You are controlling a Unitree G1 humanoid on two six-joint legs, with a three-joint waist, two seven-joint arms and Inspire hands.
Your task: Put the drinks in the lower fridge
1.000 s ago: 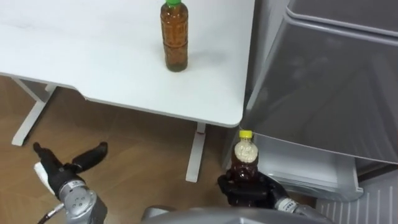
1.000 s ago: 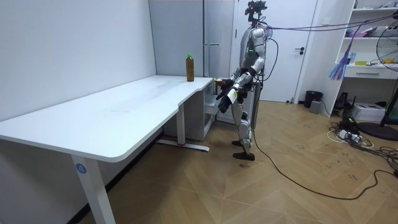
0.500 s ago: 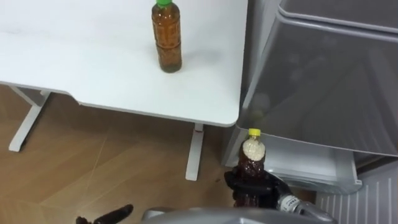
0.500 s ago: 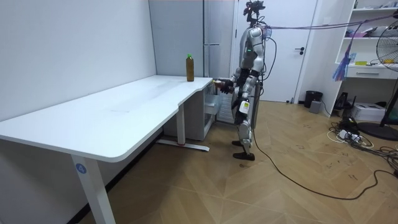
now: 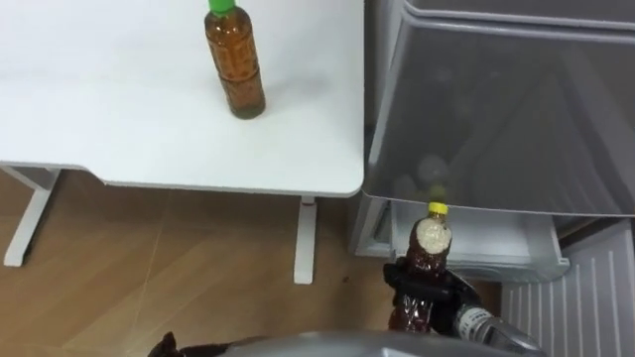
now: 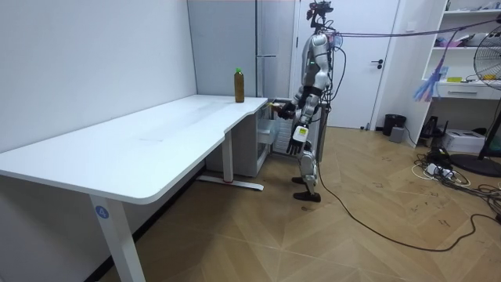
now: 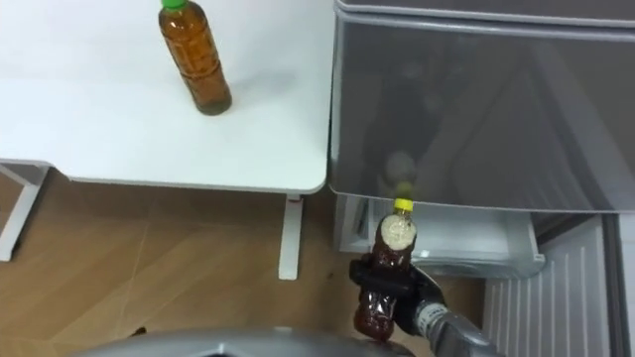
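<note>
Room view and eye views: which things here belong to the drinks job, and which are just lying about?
Job: yellow-capped bottle held in the right hand; green-capped bottle standing on the table; fridge.
Lying about: shelves, fan, floor cables.

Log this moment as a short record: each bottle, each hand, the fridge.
right hand: curled round the yellow-capped bottle, held upright before the lower fridge
yellow-capped bottle: not yet inside
green-capped bottle: upright on the white table, untouched
left hand: hanging by the robot's thigh
lower fridge: open
</note>
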